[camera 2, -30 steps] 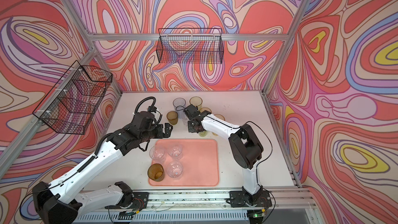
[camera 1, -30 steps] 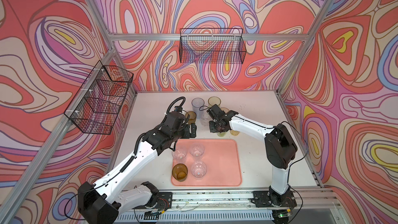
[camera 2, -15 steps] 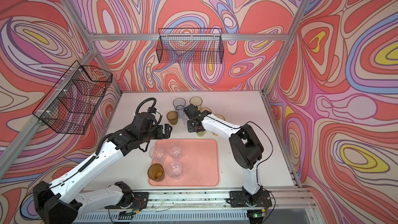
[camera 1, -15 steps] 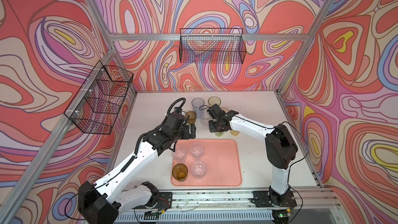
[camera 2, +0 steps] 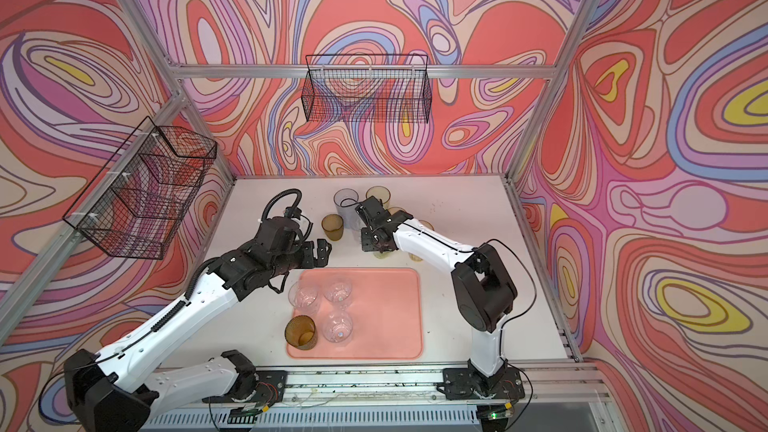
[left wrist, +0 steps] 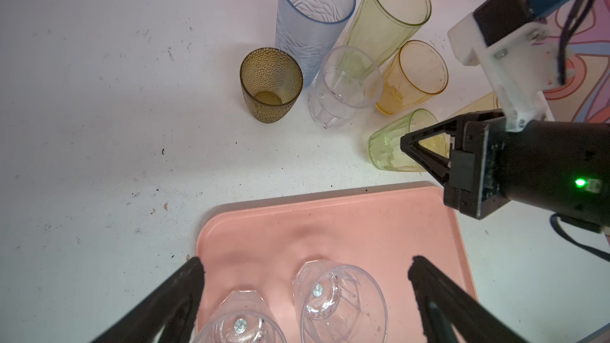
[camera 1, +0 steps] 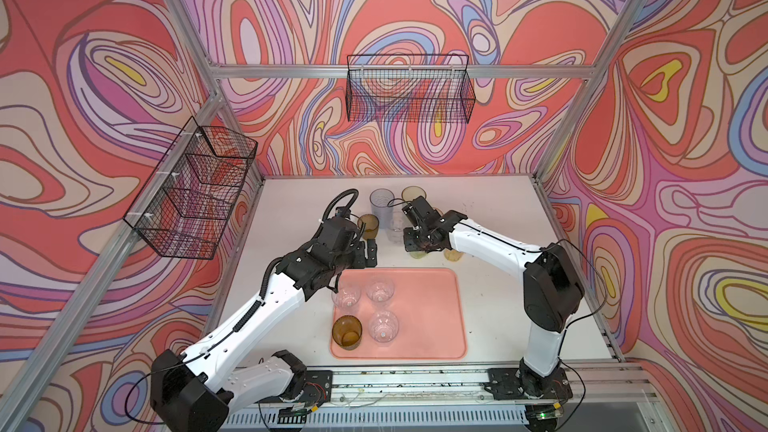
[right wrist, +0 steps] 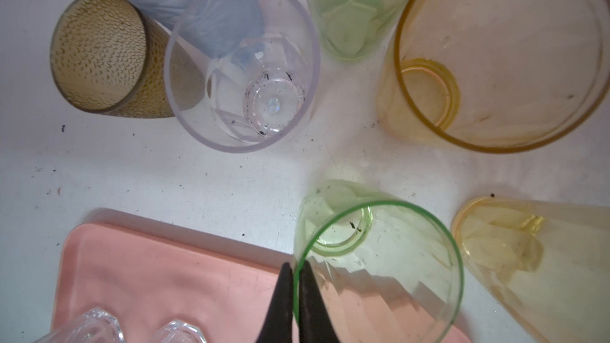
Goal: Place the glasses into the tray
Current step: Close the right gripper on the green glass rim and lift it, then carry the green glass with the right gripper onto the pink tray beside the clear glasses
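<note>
The salmon-pink tray (camera 1: 428, 317) (camera 2: 386, 317) holds three clear faceted glasses (camera 1: 380, 290) and a brown one (camera 1: 347, 331). Behind it on the table stand a pale blue glass (left wrist: 310, 18), a yellow-green one (left wrist: 386, 11), a brown one (left wrist: 270, 84), a clear one (left wrist: 343, 87) and a yellow-orange one (left wrist: 416, 77). My right gripper (right wrist: 296, 267) (camera 1: 410, 245) is shut on the near rim of the short green glass (right wrist: 379, 259) (left wrist: 386, 146), just past the tray's far edge. My left gripper (left wrist: 305, 267) (camera 1: 371, 253) hangs open over the tray's far left corner, empty.
A taller yellow glass (right wrist: 534, 259) stands right of the green one, close to my right arm. Black wire baskets hang on the back wall (camera 1: 409, 93) and left wall (camera 1: 191, 193). The cluster of glasses is tight, with small gaps between them.
My right gripper's jaws have closed onto the green glass's rim. The left arm has shifted only slightly near the tray's far left corner.
</note>
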### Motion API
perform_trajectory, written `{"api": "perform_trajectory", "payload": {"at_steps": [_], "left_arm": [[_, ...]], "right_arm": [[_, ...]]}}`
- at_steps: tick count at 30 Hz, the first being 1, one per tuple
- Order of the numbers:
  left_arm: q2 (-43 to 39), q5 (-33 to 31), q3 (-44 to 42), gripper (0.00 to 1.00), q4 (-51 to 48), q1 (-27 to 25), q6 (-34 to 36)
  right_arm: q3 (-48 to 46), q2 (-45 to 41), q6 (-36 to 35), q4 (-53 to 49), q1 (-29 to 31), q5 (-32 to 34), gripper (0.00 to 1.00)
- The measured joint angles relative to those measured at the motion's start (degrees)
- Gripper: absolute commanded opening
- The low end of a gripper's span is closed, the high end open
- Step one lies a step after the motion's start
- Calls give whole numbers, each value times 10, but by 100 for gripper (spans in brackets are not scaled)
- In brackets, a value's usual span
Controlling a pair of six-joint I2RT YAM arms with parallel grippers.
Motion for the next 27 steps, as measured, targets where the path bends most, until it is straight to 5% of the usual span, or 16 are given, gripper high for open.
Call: {"api": "perform_trajectory", "payload": {"at_steps": [17, 27], "left_arm": [[0, 27, -4, 100, -7, 29, -26], [17, 58, -28, 100, 0, 53, -35]], "right_arm": [[-81, -142, 28, -4, 5, -80, 0], [-151, -192, 63, -20, 96, -73, 0]]}}
